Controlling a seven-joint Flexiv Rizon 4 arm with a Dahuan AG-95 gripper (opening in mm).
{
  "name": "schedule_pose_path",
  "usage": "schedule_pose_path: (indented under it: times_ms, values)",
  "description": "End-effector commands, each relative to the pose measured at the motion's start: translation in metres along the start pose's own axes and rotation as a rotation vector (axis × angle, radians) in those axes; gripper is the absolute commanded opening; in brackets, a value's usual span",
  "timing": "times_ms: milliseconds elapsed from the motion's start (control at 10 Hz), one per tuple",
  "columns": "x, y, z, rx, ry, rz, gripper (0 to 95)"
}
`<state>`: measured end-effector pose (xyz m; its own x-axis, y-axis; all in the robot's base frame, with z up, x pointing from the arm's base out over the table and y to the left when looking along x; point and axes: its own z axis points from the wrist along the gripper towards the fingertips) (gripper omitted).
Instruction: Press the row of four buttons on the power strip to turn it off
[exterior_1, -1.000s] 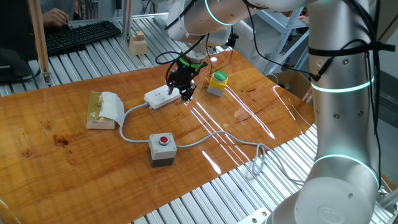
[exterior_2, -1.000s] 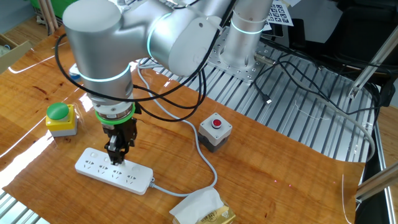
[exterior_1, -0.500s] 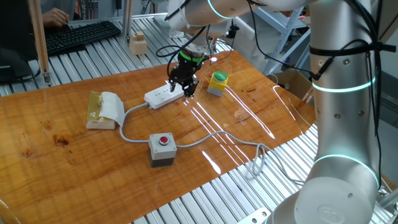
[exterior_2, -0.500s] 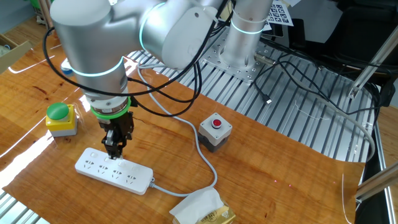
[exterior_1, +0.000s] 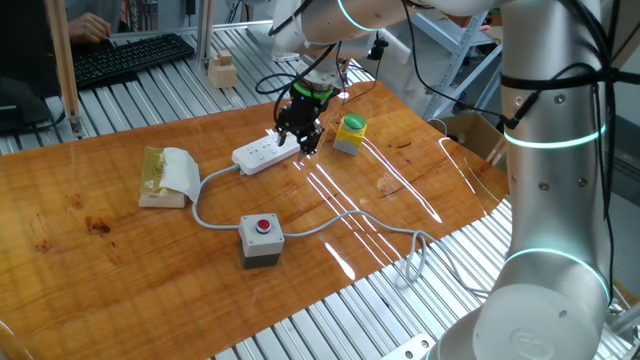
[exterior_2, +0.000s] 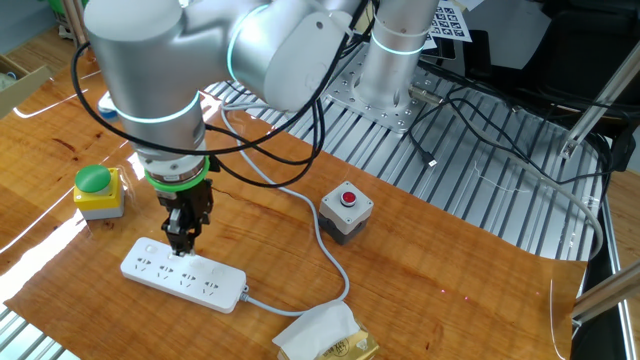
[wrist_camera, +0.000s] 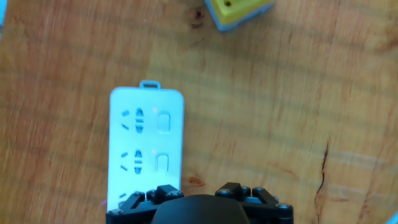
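Hand view: the power strip (wrist_camera: 146, 146) bears no legible writing.

I see a long white power strip (wrist_camera: 146, 146) of smooth matt plastic lying on a glossy, varnished brown wooden table (exterior_1: 120, 260).

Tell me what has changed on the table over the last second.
The gripper moved along the power strip toward its free end, away from the cable end and nearer the green-capped yellow button, staying just above the strip. Nothing was taken hold of or let go. The power strip, the grey box with the red button and the tissue pack stayed where they were.
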<state>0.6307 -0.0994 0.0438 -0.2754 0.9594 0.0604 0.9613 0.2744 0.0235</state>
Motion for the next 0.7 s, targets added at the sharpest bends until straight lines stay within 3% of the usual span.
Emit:
schedule_pose_path:
  times_ms: [100, 200, 600, 700]
  values:
    - [0.0005, -0.0013, -0.0003, 0.007, 0.008, 0.026, 57.0]
    - [0.0004, -0.0013, -0.0002, 0.007, 0.028, 0.046, 57.0]
    - [0.0005, -0.0013, -0.0001, 0.019, 0.046, -0.012, 57.0]
    - [0.0005, -0.0013, -0.0001, 0.027, 0.038, -0.024, 57.0]
